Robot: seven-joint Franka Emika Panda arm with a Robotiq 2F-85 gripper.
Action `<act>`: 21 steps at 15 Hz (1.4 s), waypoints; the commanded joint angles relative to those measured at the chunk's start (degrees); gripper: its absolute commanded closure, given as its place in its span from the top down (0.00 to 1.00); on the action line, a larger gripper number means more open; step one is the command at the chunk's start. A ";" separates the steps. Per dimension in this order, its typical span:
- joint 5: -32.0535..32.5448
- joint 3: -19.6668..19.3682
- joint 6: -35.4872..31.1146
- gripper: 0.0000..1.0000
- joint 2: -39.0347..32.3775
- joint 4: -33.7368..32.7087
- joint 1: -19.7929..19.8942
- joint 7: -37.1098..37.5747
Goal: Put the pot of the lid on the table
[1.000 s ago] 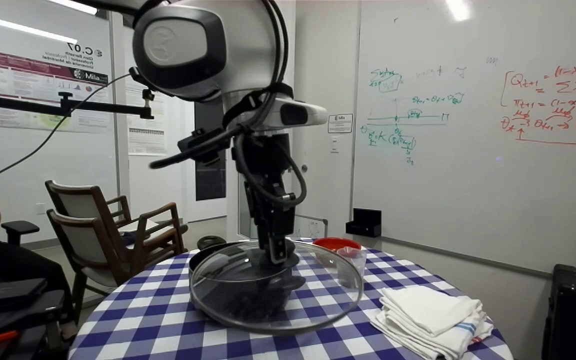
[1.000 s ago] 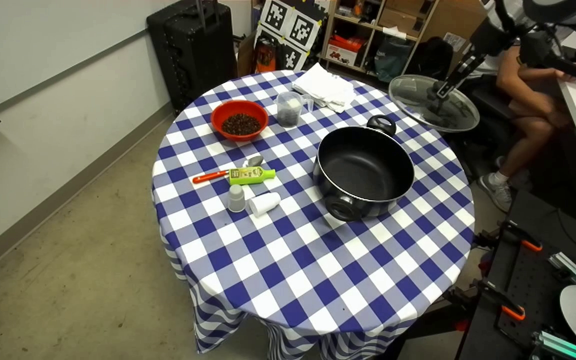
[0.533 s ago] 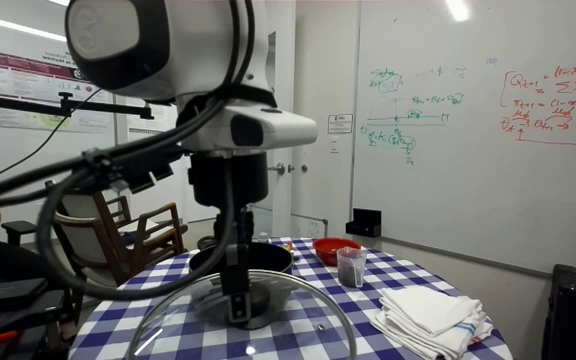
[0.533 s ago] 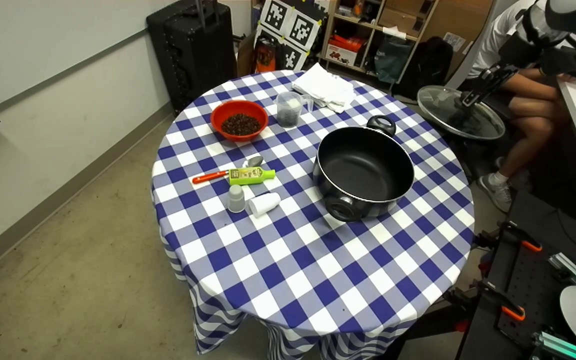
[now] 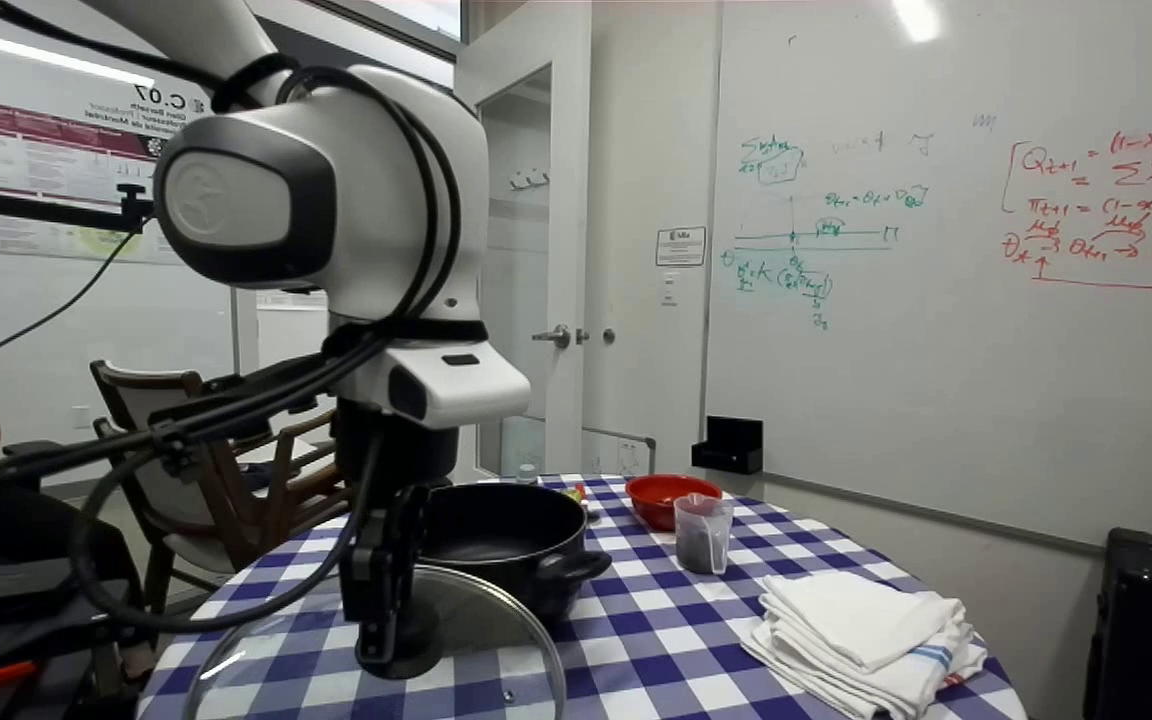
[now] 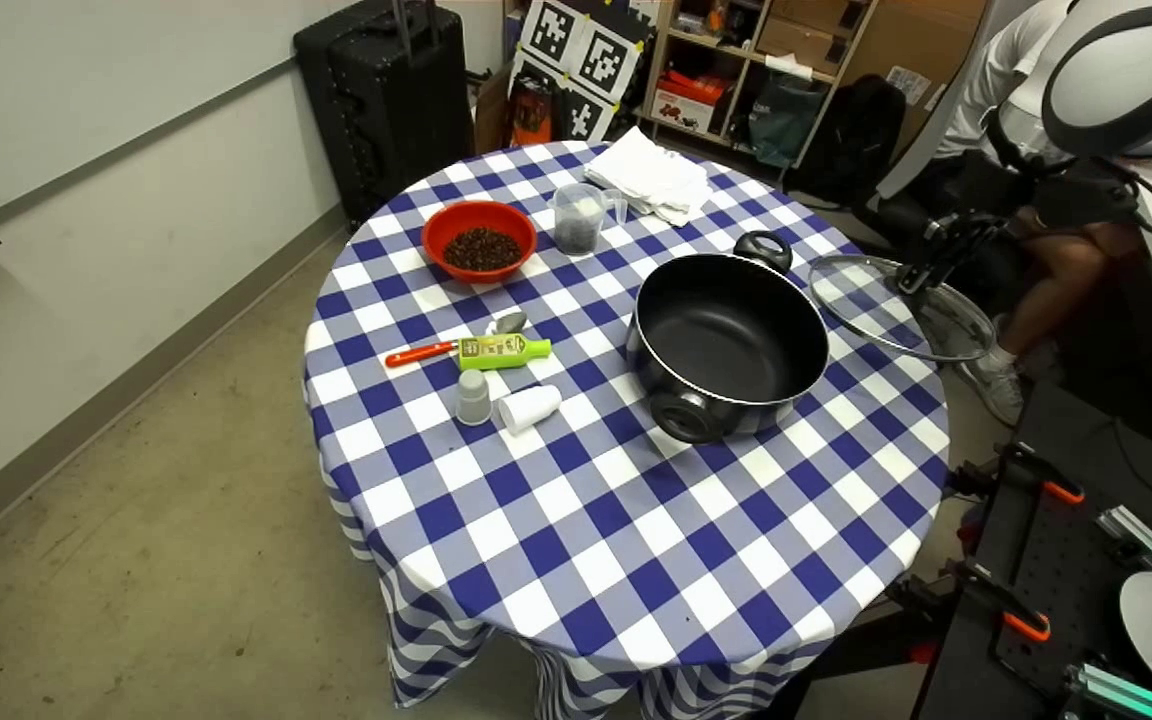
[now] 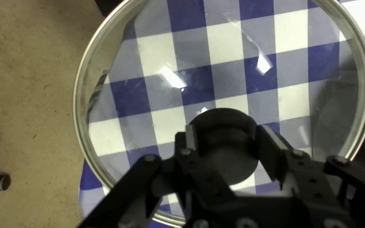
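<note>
The lid [image 5: 486,645] is clear glass with a metal rim and a black knob [image 7: 228,164]. My gripper [image 7: 225,136] is shut on that knob and holds the lid in the air. In an exterior view the lid [image 6: 951,325] overhangs the right edge of the table [image 6: 576,540], beside the pot [image 6: 731,335]. The gripper [image 6: 911,282] is above it there. The pot [image 5: 511,565] is black, uncovered and empty, and stands upright on the checkered cloth. In an exterior view the gripper [image 5: 378,650] stands in front of the pot's left side. The wrist view shows only a dark edge of the pot.
A red bowl [image 6: 479,240] of dark beans, a measuring cup [image 6: 578,218] and folded white towels [image 6: 648,172] stand on the table. A green bottle [image 6: 504,351], a red-handled utensil [image 6: 421,354] and small cups [image 6: 530,408] lie left of the pot. A person [image 6: 1066,270] sits behind the arm.
The gripper and lid moved away from the pot, leftward in an exterior view. In an exterior view they went right, then toward the picture's bottom along the table edge. The pot did not move.
</note>
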State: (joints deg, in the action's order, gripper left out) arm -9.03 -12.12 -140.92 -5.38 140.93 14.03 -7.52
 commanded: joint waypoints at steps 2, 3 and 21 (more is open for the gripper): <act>3.06 -0.24 0.48 0.24 -0.29 1.56 -1.15 6.95; 3.49 -0.21 0.39 0.24 -0.83 1.71 -1.31 8.01; 0.27 1.19 -8.11 0.24 -9.18 0.79 -2.71 15.57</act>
State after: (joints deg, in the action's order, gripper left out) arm -7.50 -11.42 -146.93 -13.86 142.52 11.66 7.42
